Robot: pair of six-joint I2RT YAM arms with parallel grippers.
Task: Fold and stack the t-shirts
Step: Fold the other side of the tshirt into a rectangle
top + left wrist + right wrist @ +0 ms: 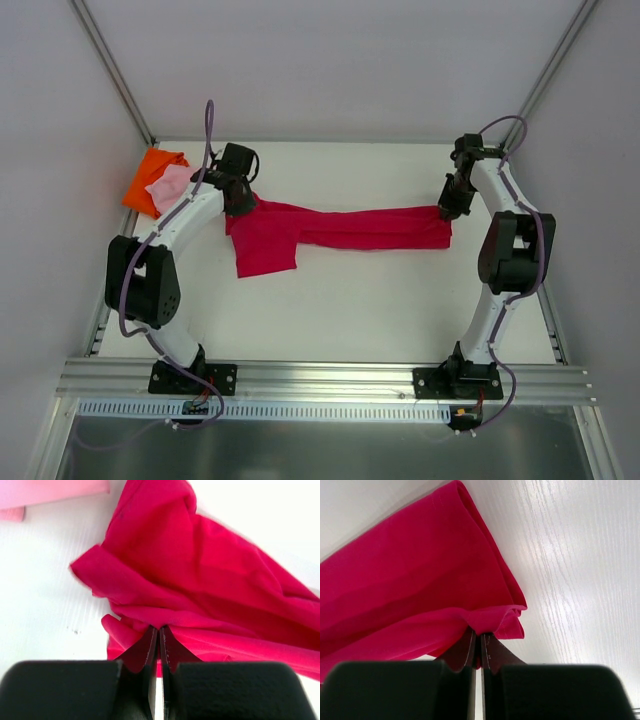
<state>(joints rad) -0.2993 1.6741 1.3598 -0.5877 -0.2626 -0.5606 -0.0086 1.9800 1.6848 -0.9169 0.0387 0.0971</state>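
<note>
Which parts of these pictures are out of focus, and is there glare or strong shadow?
Top view: soft, even light, faint shadows, everything sharp. Left wrist view: the left gripper is blurred at the bottom, the red shirt is fairly sharp, the white table washes out at upper right. Right wrist view: the right gripper is blurred too, yet the table's grain shows clearly, without glare.

Red shirt (340,228) is soft matt cloth, zero shine, pretty creased. Pink shirt (168,187) and orange shirt (155,170) at the far left corner of the bench (380,300) look like the same plain matt cloth. Bench top is white with a faint wood-grain texture and a slight sheen. Left pincer (159,631) and right pincer (480,638) look like dull black plastic. Rail (330,376) along the near edge is bare brushed metal.
</note>
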